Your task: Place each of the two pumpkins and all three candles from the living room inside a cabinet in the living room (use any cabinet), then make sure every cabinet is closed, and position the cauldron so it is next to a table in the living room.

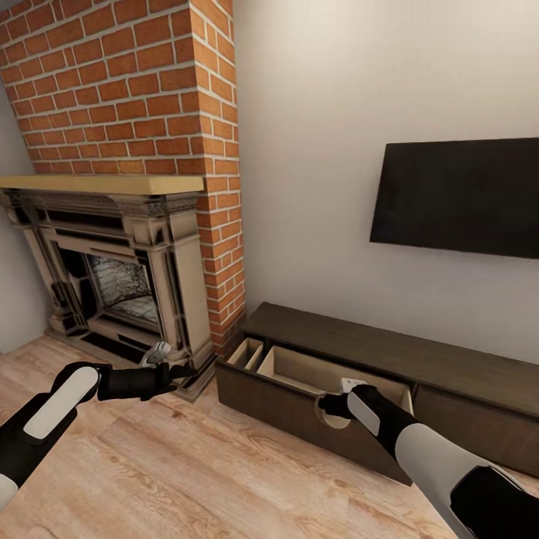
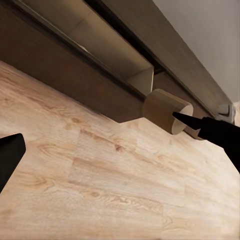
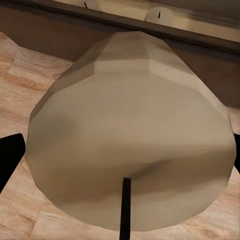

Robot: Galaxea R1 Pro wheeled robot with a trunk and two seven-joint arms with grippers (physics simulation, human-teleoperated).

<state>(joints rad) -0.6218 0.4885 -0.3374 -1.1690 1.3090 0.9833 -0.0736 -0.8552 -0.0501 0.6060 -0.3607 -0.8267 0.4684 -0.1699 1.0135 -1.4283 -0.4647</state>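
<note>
One candle, a pale stubby cylinder, gripped by the right gripper | just before the cabinet's open drawer, ready for stowing | left gripper: empty, openness unclear.

Readable text: none in any view.
Television: blank dark screen, no logo or lettering.
Cabinet: plain dark wood, no label or number.
Fireplace: carved surround and brick, no inscription.
</note>
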